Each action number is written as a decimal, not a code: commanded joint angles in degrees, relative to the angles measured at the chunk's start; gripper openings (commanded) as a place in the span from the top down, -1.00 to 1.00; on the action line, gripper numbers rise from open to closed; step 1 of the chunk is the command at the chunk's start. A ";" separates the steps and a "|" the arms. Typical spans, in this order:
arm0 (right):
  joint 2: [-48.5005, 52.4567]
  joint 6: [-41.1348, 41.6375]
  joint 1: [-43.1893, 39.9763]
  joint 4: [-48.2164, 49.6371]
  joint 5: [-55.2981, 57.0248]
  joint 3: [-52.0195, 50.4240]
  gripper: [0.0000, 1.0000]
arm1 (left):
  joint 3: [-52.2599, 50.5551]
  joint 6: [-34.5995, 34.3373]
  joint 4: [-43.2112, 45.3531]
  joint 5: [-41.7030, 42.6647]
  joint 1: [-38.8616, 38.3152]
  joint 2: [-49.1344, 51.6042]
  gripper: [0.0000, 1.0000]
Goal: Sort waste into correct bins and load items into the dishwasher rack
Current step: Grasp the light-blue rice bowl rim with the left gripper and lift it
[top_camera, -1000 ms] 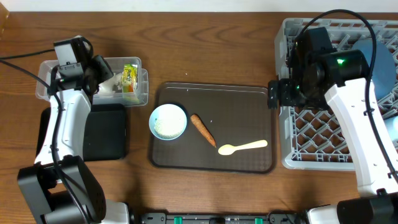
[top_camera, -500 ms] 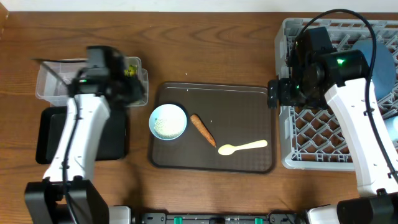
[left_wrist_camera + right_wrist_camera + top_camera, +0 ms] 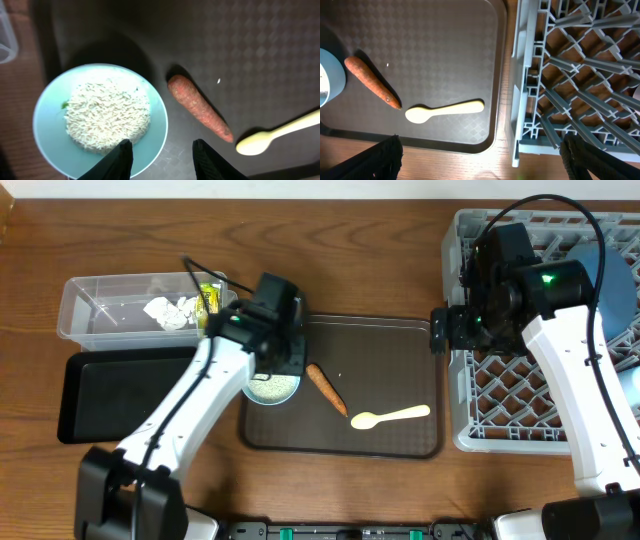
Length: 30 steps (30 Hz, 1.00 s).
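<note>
A small light blue cup (image 3: 97, 117) full of white rice (image 3: 107, 115) sits at the left of the brown tray (image 3: 380, 340). My left gripper (image 3: 162, 159) hovers open and empty over the cup's near right rim; in the overhead view it (image 3: 275, 365) covers most of the cup (image 3: 262, 393). An orange carrot piece (image 3: 199, 107) and a pale yellow spoon (image 3: 272, 137) lie to the right. My right gripper (image 3: 480, 160) stands wide open and empty between the tray and the grey dishwasher rack (image 3: 580, 75).
The clear tub (image 3: 100, 305) at back left holds tissue wads (image 3: 170, 310) and a yellow-green wrapper (image 3: 208, 298). The black tray (image 3: 100, 395) lies in front of it. A dark blue plate (image 3: 622, 290) stands in the rack (image 3: 500, 400).
My left arm swung right from over the clear tub to the brown tray, ending above the light blue cup. The right arm stayed still.
</note>
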 commanded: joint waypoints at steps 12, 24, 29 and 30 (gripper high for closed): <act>0.17 -0.76 -0.22 0.04 0.55 0.07 -0.98 | -0.61 -3.06 -0.28 -2.51 -3.45 10.16 0.17; 0.17 -0.76 -0.22 0.00 0.55 0.07 -0.98 | -0.61 -3.08 -0.31 -2.47 -3.45 16.68 0.42; 0.17 -0.79 -0.22 0.00 0.55 0.07 -0.99 | -0.61 -3.06 0.31 -2.49 -3.45 16.79 0.61; 0.17 -0.79 -0.22 0.00 0.55 0.07 -0.98 | -0.61 -3.06 0.31 -2.49 -3.45 16.79 0.73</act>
